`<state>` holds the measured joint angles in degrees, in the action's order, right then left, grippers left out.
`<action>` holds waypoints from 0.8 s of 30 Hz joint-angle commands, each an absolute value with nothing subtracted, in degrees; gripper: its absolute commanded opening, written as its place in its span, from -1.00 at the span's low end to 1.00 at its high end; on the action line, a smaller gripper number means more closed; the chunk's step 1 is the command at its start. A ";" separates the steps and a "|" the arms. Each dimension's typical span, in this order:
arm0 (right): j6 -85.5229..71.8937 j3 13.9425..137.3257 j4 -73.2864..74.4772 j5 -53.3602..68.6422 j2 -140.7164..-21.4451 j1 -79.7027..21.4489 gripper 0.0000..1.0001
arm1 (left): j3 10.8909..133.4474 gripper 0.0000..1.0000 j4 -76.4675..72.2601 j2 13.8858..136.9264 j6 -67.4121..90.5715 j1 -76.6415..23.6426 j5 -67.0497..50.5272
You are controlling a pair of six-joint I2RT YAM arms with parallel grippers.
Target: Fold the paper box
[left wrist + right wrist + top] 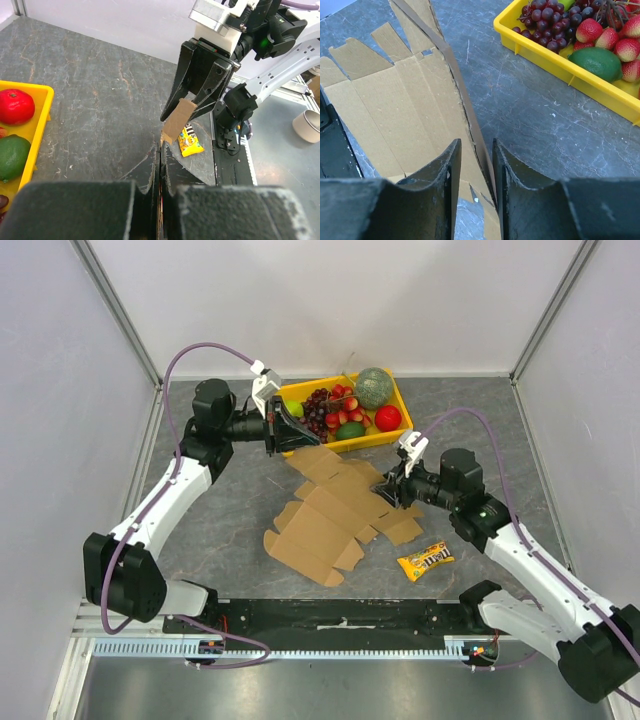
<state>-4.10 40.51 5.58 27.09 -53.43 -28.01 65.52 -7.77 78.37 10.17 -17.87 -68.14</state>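
Left wrist: my left pincer (pixel 160 156) pinches the paper box (pixel 177 120) edge; my right pincer (pixel 476 150), half spread, straddles a flap.

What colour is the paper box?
Plain brown; the paper box shows best in the right wrist view.

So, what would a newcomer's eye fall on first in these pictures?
The flat brown cardboard sheet hangs above mid-table, its far corner pinched in the left gripper while the right gripper straddles its right edge. Behind it stands a yellow plastic tray of fruit; a small yellow candy packet lies at its near right.
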 commanded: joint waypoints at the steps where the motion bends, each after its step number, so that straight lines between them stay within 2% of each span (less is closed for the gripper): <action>1: -4.22 39.82 1.14 27.78 -54.67 -28.21 -0.24 | 66.80 -0.96 -8.70 76.55 9.75 -17.23 -70.31; 8: -3.87 39.38 0.53 27.42 -55.90 -28.21 -0.39 | 66.45 -0.96 -9.23 76.64 9.93 -16.88 -70.58; 14: -4.22 38.50 -1.67 27.60 -53.53 -28.13 -0.44 | 66.01 -0.96 -9.23 76.82 10.02 -16.44 -69.96; 17: -4.31 38.23 -1.76 27.25 -52.47 -28.21 -0.69 | 65.66 -0.96 -9.67 77.08 10.46 -16.35 -69.96; 19: -4.48 38.32 -1.76 27.25 -52.47 -28.21 -0.95 | 65.30 -0.96 -10.54 77.17 11.07 -16.35 -69.96; 23: -5.62 39.11 -1.23 27.07 -52.91 -28.13 -1.00 | 64.86 -0.94 -11.69 77.26 12.21 -16.26 -69.79; 24: -5.71 39.63 -0.71 27.16 -53.00 -28.13 -1.00 | 64.86 -0.83 -11.69 77.26 12.39 -16.26 -69.52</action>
